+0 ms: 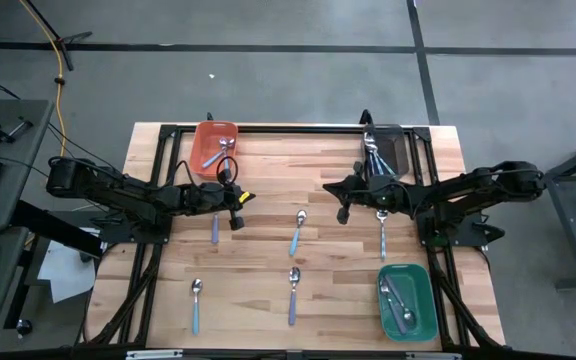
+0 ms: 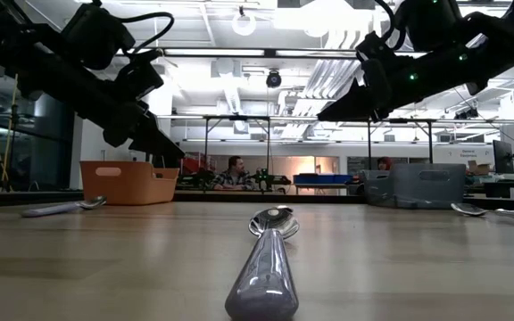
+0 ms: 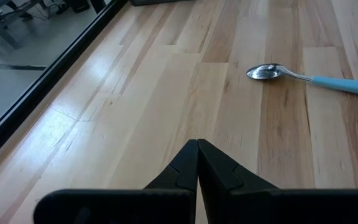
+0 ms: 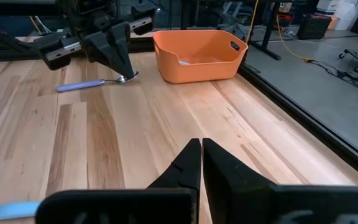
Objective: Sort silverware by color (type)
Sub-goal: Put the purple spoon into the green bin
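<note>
Both your grippers are clenched empty: the left gripper hangs above the purple-handled metal spoon, the right gripper near the grey bin. You are between picks, as I judge it. Five spoons lie loose on the wooden table. Your next move calls for released fingers, lowered astride that purple handle.

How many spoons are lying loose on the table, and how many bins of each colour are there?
Loose spoons on the table: 5
Orange bin: 1
Grey bin: 1
Green bin: 1
Total: 8
The bins hold more silverware, but it overlaps too much to count.
</note>
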